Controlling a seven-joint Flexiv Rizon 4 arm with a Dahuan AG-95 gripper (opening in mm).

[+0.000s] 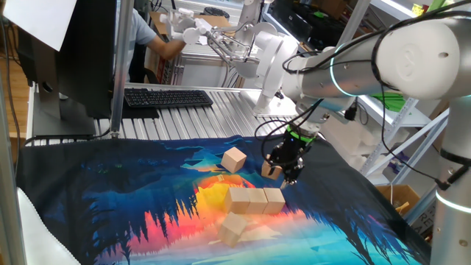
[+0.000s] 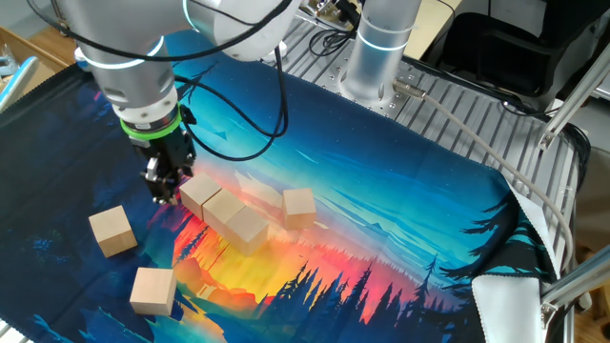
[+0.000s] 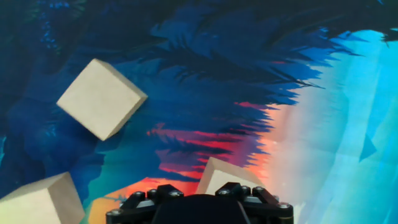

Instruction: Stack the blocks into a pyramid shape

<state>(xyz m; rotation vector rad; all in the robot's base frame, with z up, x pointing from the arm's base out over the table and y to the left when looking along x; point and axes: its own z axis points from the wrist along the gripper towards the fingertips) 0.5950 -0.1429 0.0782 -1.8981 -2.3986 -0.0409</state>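
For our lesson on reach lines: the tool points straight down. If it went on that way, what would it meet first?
Probably the wooden block seen just beyond the tool, at the end of the block row; below that, the printed cloth. Whether it already touches the block is unclear.

The pincer (image 2: 167,187) points down at the mat (image 2: 400,191) on the tabletop (image 1: 221,110), just beside one end of a row of three blocks (image 2: 224,210) lying side by side. Past the row's far side from the pincer lies a lone block (image 2: 299,206). Two more blocks (image 2: 112,231) (image 2: 153,290) lie apart on the mat, nearer the pincer's side.
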